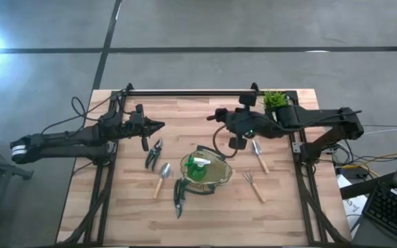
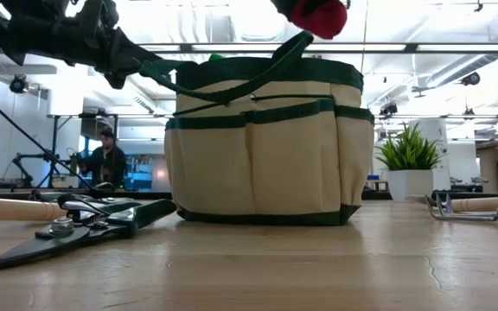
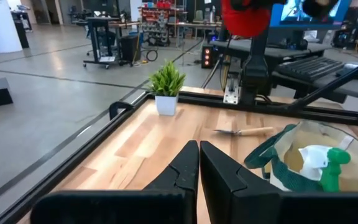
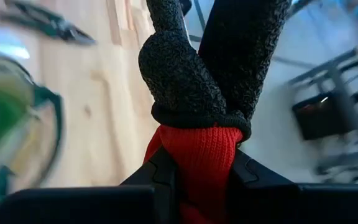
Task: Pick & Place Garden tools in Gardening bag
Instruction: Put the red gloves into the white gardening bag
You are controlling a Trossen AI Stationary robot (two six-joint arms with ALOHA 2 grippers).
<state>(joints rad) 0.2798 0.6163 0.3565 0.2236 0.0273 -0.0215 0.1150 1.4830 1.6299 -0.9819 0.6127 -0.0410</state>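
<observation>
My right gripper (image 1: 230,125) is shut on a red-and-black glove (image 4: 191,74), up in the air just beyond the far side of the gardening bag (image 1: 205,173). The glove's red part also shows at the top of the low view (image 2: 318,15). The bag stands upright on the table with a green spray bottle (image 1: 197,169) inside. My left gripper (image 1: 158,126) is shut and empty, above the table to the far left of the bag. Two black pruning shears (image 1: 153,156) (image 1: 178,197) and a wood-handled trowel (image 1: 161,180) lie left of the bag. A second trowel (image 1: 259,156) and a rake (image 1: 253,186) lie right of it. My right gripper pinches the glove's red cuff (image 4: 197,155) between its two fingers (image 4: 165,171). The black textured glove fingers (image 4: 229,56) stick out past the fingertips. The glove is lifted clear of the table and the bag.
A small green potted plant (image 1: 274,100) stands at the far right corner, behind my right arm. A dark rail (image 1: 185,91) runs along the table's far edge. Bare wood shows along the near edge (image 1: 205,224). A person (image 2: 106,160) sits in the room beyond.
</observation>
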